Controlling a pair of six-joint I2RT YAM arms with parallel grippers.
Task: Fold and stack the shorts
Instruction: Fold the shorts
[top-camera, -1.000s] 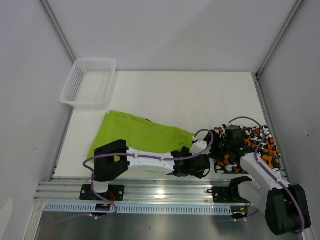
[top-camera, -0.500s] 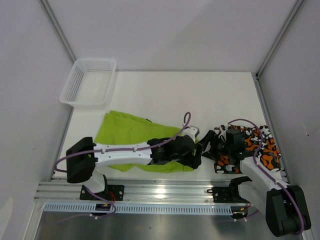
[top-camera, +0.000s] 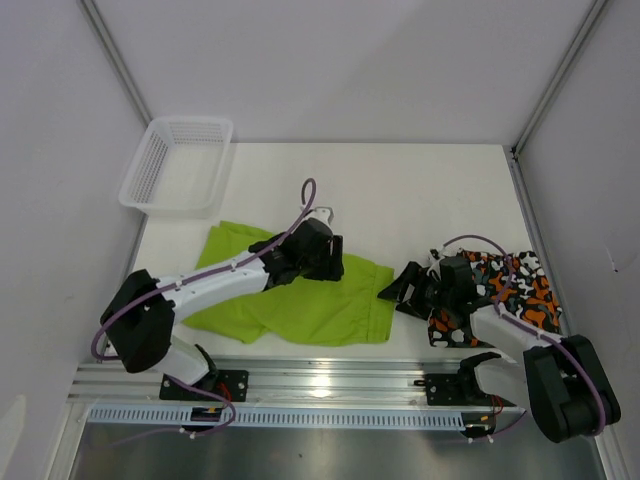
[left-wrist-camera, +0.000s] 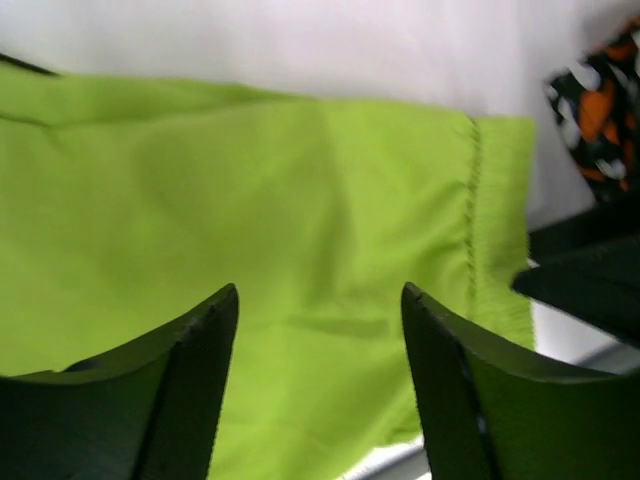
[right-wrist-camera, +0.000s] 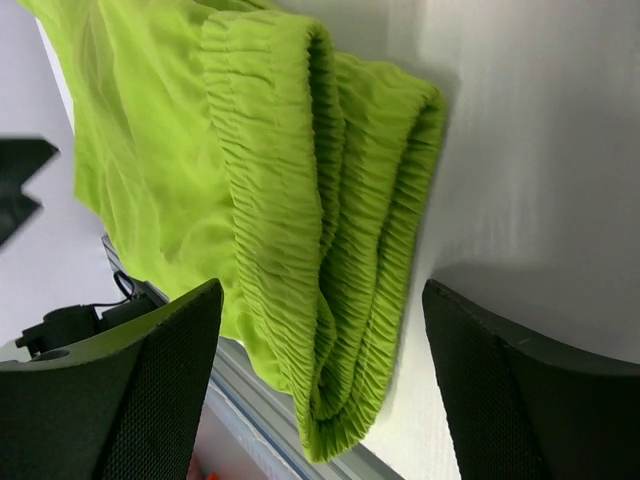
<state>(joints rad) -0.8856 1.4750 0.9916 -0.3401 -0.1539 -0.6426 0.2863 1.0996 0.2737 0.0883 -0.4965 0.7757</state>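
The lime green shorts (top-camera: 300, 305) lie spread flat at the front left of the table. Their ribbed waistband (right-wrist-camera: 330, 220) forms the right end, doubled over near the table's front edge. My left gripper (top-camera: 330, 262) hovers over the shorts' back edge, open, with only green cloth (left-wrist-camera: 300, 200) below its fingers (left-wrist-camera: 180, 390). Just right of the waistband, my right gripper (top-camera: 398, 285) is low and open, its pads (right-wrist-camera: 160, 400) on either side of the waistband and apart from it. The camouflage shorts (top-camera: 515, 290) lie flat at the front right, partly under the right arm.
A white mesh basket (top-camera: 160, 190) stands at the back left corner. The metal rail (top-camera: 320, 380) runs along the near edge, close to the green shorts' hem. White walls enclose the table on three sides.
The left arm swung from the near edge up and back over the green shorts. The right gripper slid left toward the waistband. The green cloth now lies flatter.
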